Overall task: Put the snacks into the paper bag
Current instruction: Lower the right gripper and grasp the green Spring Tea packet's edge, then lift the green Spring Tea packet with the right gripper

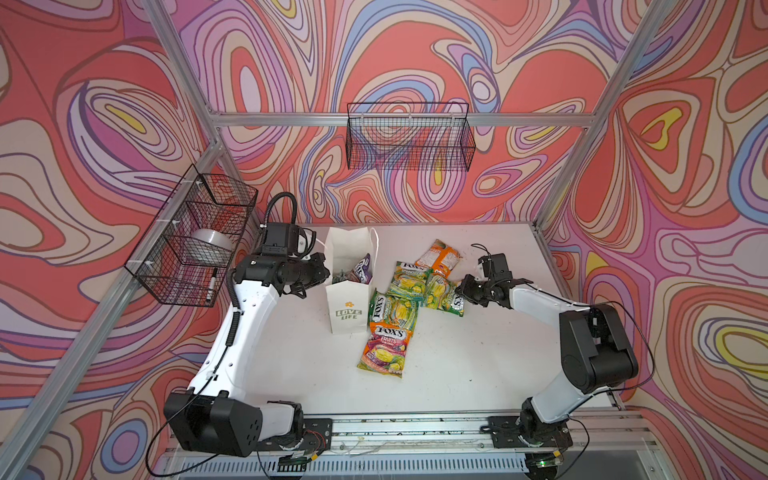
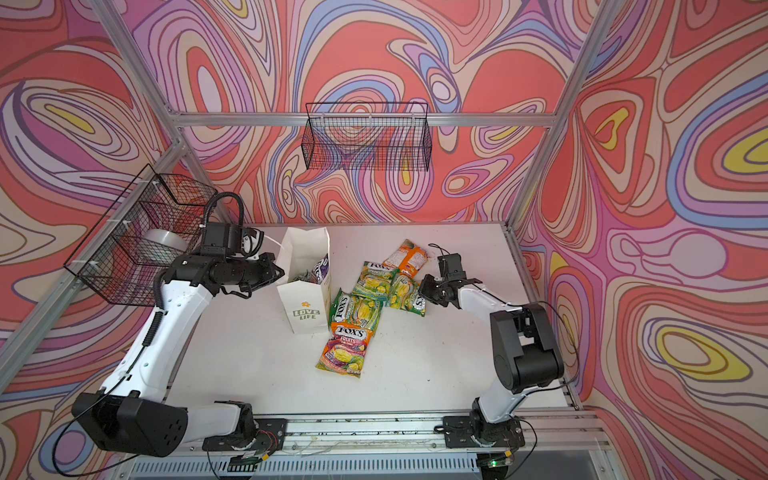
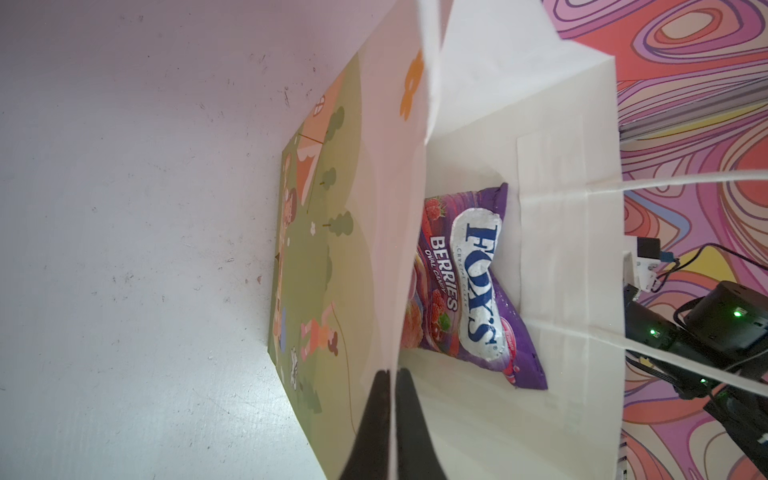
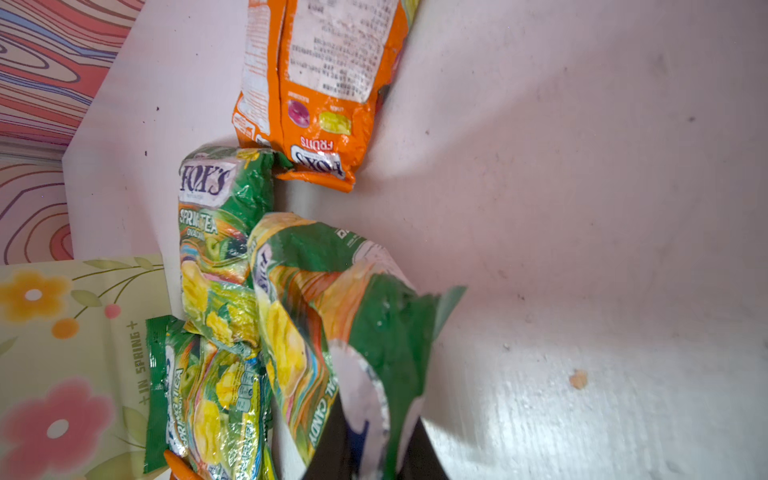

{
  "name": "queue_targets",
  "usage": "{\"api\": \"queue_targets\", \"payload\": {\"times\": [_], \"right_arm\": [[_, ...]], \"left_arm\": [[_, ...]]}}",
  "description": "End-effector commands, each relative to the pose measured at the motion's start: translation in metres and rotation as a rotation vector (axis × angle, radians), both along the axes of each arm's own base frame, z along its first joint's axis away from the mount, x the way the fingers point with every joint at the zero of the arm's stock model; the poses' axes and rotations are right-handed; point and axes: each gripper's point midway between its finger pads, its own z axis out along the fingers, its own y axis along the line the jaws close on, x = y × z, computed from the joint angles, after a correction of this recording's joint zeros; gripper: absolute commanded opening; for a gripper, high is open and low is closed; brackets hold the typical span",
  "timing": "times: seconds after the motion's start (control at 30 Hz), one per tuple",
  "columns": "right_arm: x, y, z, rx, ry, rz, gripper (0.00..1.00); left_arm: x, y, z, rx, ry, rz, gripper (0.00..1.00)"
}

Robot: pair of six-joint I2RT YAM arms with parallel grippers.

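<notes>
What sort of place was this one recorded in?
Most likely a robot test cell, not a shop: an aluminium frame with swirl-printed wall panels, two robot arms bolted to a rail at a white table, black wire baskets hung on the frame.

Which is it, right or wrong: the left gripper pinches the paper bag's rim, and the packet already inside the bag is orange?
Wrong in one respect. The packet inside the paper bag is purple, a Fox's Berries one, not orange; the left wrist view shows it. The left gripper does pinch the bag's rim.
</notes>
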Motion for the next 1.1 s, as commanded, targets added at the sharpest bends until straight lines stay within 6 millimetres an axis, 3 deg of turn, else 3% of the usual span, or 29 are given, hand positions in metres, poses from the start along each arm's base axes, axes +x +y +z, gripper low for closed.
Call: {"api": "queue_targets", "payload": {"times": [0.0, 0.57, 0.83, 1.07], "right_arm": [[-0.004, 0.000, 0.020, 0.011, -0.024, -0.003, 0.00], [-0.019, -0.002, 0.094, 0.034, -0.139, 0.003, 0.00], [-0.024, 0.004, 0.138, 0.074, -0.212, 0.022, 0.00], [-0.028, 0.028, 0.195, 0.104, -0.308, 0.077, 0.00]], "left_arm": [[-0.001, 0.000, 0.009, -0.010, -0.033, -0.005, 0.00], [-0.001, -0.002, 0.008, -0.016, -0.030, -0.009, 0.00], [-0.002, -0.002, 0.010, -0.020, -0.034, -0.010, 0.00], [-0.002, -0.002, 0.011, -0.022, -0.037, -0.011, 0.00]]}}
